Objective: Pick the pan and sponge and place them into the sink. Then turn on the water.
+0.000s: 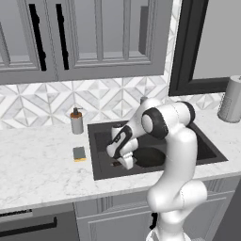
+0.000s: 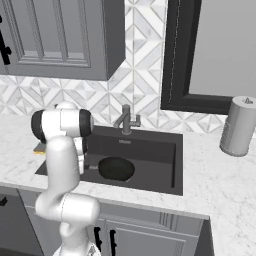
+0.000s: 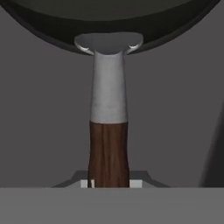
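The black pan [image 1: 151, 157] lies inside the dark grey sink [image 1: 207, 149], toward its left half; the right base view shows the pan [image 2: 116, 169] round and low in the sink [image 2: 160, 167]. My gripper [image 1: 124, 161] reaches down into the basin's left side and is shut on the pan's reddish-brown handle [image 3: 109, 153], which runs up from the gripper [image 3: 109, 181] to the pan's rim. The yellow sponge [image 1: 79, 153] lies on the counter left of the sink, scrub face up. No stream falls from the grey faucet [image 2: 125, 120].
A grey soap dispenser [image 1: 76, 121] stands at the back wall left of the sink. A grey paper towel roll [image 2: 240, 126] stands on the counter to the right. Wall cabinets [image 1: 94, 37] hang above the counter, a dark window frame [image 2: 172, 55] to the right.
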You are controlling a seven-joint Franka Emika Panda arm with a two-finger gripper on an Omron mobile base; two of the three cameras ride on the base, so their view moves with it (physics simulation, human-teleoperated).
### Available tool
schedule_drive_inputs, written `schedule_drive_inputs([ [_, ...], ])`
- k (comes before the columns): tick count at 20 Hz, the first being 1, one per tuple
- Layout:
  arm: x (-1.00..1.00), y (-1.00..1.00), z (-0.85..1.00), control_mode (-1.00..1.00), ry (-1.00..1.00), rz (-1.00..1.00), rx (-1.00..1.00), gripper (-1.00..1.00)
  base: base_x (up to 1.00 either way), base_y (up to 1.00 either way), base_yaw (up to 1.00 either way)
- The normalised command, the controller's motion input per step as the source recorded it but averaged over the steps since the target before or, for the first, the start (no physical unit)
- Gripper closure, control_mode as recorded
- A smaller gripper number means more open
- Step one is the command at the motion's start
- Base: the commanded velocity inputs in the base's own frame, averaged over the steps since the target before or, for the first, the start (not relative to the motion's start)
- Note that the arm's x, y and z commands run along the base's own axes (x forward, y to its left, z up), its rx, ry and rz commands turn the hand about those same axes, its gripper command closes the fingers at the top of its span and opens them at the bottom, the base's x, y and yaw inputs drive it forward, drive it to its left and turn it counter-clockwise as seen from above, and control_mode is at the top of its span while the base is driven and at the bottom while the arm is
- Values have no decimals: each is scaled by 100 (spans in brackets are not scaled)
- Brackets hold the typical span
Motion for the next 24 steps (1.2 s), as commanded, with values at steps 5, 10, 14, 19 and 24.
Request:
schedule_drive_inputs([
  [5, 14, 0, -4, -100, 0, 0, 0, -100, 0, 0, 0],
  [10, 0, 0, 41, -100, -1, 0, 0, -100, 0, 0, 0],
  [14, -7, 0, 94, -100, 0, 0, 0, -100, 0, 0, 0],
  [19, -17, 0, 94, -100, 1, 2, 0, -100, 0, 0, 0],
  [24, -48, 9, 68, -100, 0, 7, 0, -100, 0, 0, 0],
])
